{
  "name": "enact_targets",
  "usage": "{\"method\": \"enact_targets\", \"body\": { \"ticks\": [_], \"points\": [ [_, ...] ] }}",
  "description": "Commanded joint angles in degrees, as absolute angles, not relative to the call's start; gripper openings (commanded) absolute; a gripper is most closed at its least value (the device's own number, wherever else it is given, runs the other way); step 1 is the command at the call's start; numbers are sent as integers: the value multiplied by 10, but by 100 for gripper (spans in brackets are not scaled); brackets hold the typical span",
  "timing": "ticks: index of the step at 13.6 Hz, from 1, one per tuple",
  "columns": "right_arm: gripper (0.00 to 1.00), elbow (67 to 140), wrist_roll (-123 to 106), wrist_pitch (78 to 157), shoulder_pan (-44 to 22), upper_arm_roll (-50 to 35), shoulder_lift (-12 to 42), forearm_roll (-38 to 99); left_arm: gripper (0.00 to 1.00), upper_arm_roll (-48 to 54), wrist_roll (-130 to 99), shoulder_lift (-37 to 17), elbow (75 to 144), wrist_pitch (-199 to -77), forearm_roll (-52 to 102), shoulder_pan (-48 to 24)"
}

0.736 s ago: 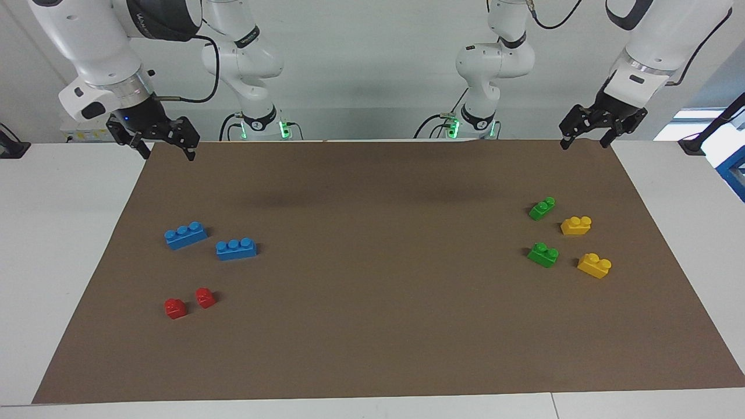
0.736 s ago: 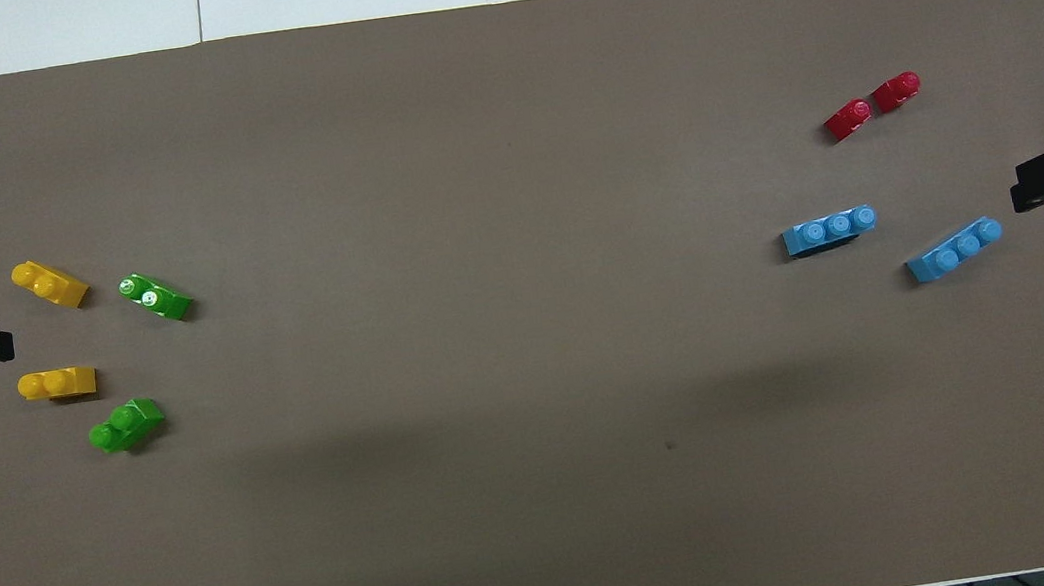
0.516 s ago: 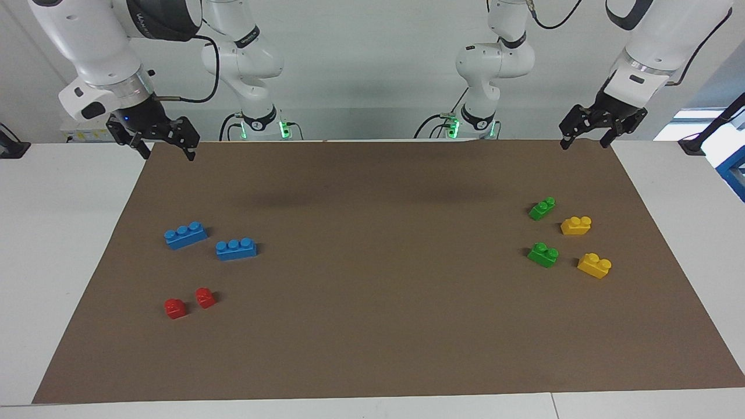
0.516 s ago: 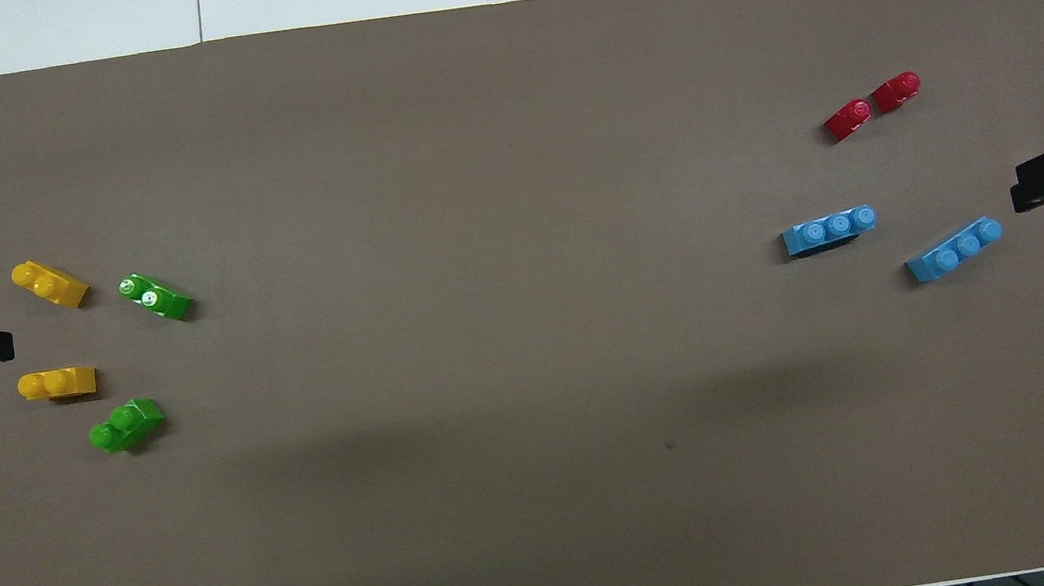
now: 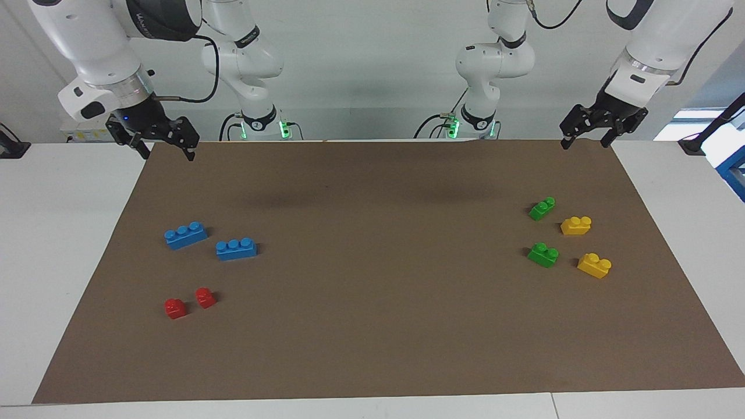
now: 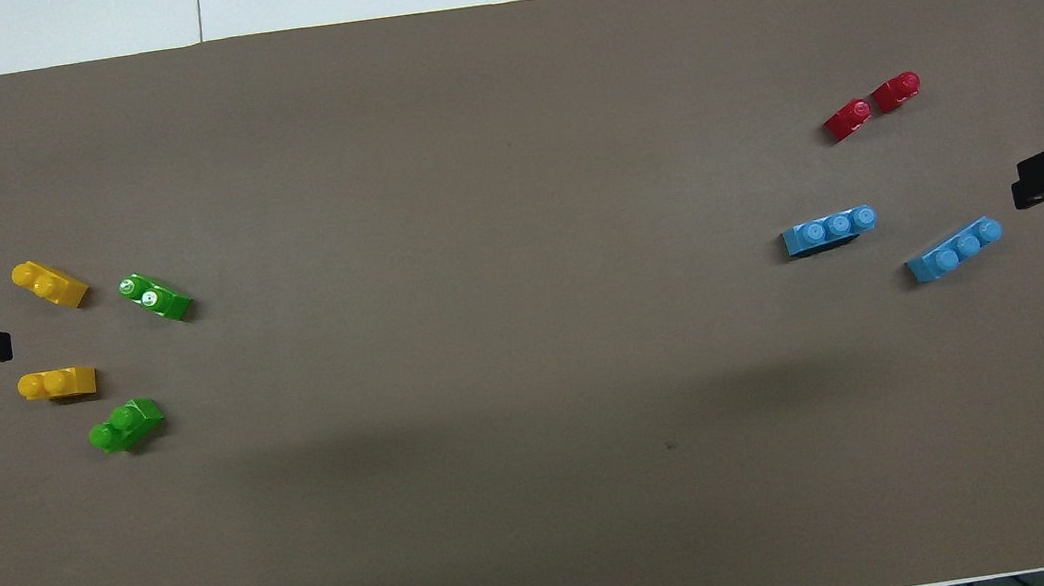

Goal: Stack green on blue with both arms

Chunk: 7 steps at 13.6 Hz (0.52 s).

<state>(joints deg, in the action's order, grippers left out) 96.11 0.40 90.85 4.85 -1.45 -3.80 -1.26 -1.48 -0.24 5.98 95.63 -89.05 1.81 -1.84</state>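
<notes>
The green (image 5: 542, 255) sits on the brown mat at the left arm's end of the tabletop (image 5: 75, 233), studs up and turned a little askew. A second green brick (image 5: 542, 208) lies nearer to the robots, and two yellow bricks (image 5: 576, 225) lie just beside the pair, toward the mat's edge. Which green is meant cannot be settled from looks, as either would serve.

The blue (image 5: 236, 248) lies well apart from it, at the right arm's end, studs up and flat on the mat. A second blue brick (image 5: 185, 235) sits near it, slightly nearer to the robots, and two red bricks (image 5: 189, 302) lie farther out.

Nothing is stacked yet, so the work appears to be at its start. The left gripper (image 5: 585, 139) hangs over the middle of the mat's left edge, jaws spread wide and empty. The right gripper (image 5: 166, 150) hangs likewise over the middle of the right edge, jaws wide and empty.

To do the pick well, the left gripper should come straight down over the green with its jaws turned to match the brick's slant, closing across the short sides below the studs. The yellow beside it leaves little room, so a finger should drop into the free gap. The right gripper would do best to steady the blue by its ends, leaving the studs bare for pressing on.
</notes>
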Motion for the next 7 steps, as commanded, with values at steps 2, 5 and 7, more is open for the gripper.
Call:
{"method": "enact_targets", "body": {
  "ticks": [2,5,7],
  "points": [
    [100,970,14,929,47,-16,-46,-11,100,-15,-2,83,987,-894,10,-11],
    [100,976,14,925,47,-16,-47,-11,100,-15,-108,99,1030,-939,11,-7],
    [100,977,16,927,55,-15,-47,-11,100,-14,-207,115,1084,-1010,14,-14]
  ]
}}
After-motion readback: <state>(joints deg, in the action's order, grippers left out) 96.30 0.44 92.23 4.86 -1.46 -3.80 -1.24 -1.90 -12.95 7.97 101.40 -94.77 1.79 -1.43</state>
